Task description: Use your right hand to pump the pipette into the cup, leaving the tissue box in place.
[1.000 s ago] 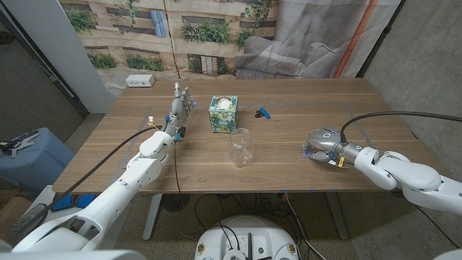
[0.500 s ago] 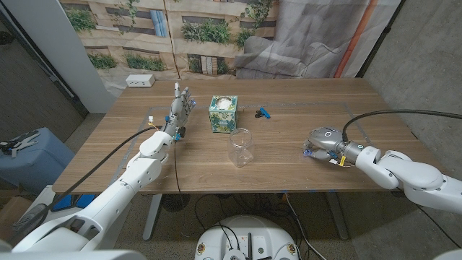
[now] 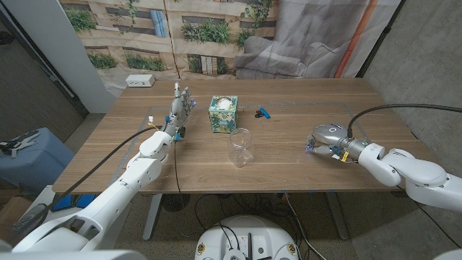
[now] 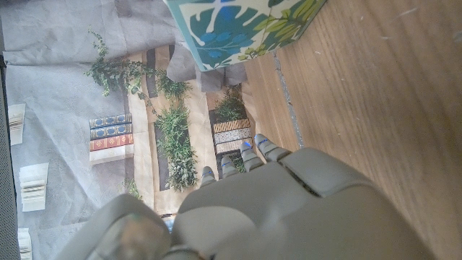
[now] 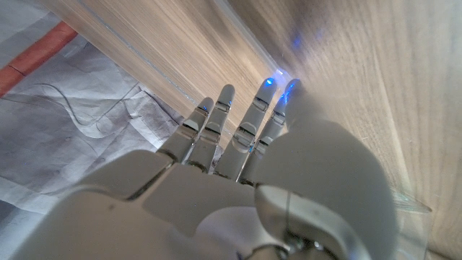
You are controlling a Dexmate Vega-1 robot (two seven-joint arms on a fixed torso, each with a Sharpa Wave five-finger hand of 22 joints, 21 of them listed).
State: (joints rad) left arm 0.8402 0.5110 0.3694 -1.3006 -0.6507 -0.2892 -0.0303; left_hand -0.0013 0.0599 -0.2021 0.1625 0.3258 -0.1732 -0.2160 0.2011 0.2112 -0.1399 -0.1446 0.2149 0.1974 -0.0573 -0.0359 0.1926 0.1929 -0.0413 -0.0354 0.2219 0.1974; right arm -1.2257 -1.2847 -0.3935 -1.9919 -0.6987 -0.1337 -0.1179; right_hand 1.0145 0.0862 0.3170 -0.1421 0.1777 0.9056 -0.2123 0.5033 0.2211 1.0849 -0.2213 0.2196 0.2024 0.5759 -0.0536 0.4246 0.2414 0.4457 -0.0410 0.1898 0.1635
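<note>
A small blue and black pipette lies on the table just right of the patterned tissue box. The clear cup stands upright in front of the box, nearer the table's front edge. My right hand is low over the wood far to the right of the cup, fingers stretched out and holding a thin clear thing; the right wrist view shows those fingers reaching along the table. My left hand stands upright left of the box with fingers apart and nothing in it. The box's corner lies beyond that hand.
A white power strip lies at the back left of the wooden table. Black cables run along both arms. A printed backdrop and grey sheeting hang behind the table's far edge.
My right hand has shifted a little to the right and turned slightly on the table. The left hand, cup, box and pipette have stayed where they were.
</note>
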